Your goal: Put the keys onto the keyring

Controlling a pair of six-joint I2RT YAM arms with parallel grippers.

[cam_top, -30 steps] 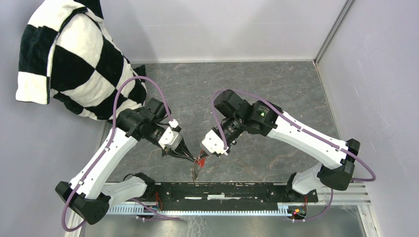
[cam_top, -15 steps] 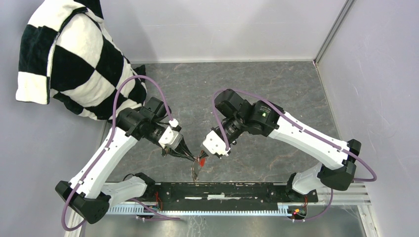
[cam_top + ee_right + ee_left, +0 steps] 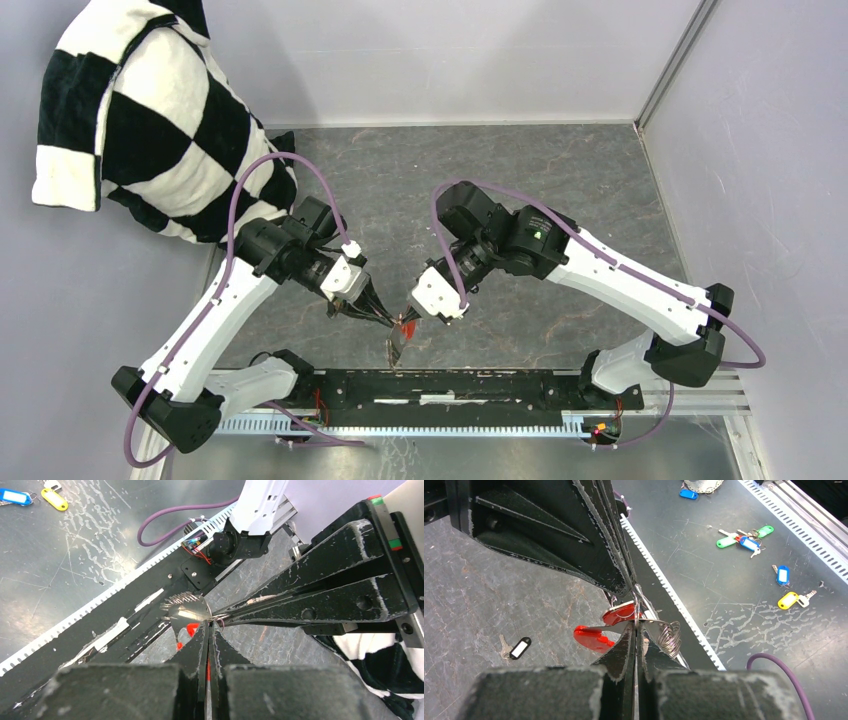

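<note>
Mid-air just behind the base rail (image 3: 440,385): left gripper (image 3: 634,631) pinching shut on the keyring (image 3: 591,637), long axis dangling railward. Right gripper (image 3: 629,591) meeting it nose-to-nose, also shut; hold unclear. Red-headed key (image 3: 620,614) seemingly touching the ring at right's tips; both arms equally near.

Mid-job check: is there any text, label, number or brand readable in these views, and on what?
No text can be read in any view.
Black tag on the table: white insert, blank or too small to tell.
Green tag, blue tag, yellow tag on the metal surface: inserts too small to read.
</note>
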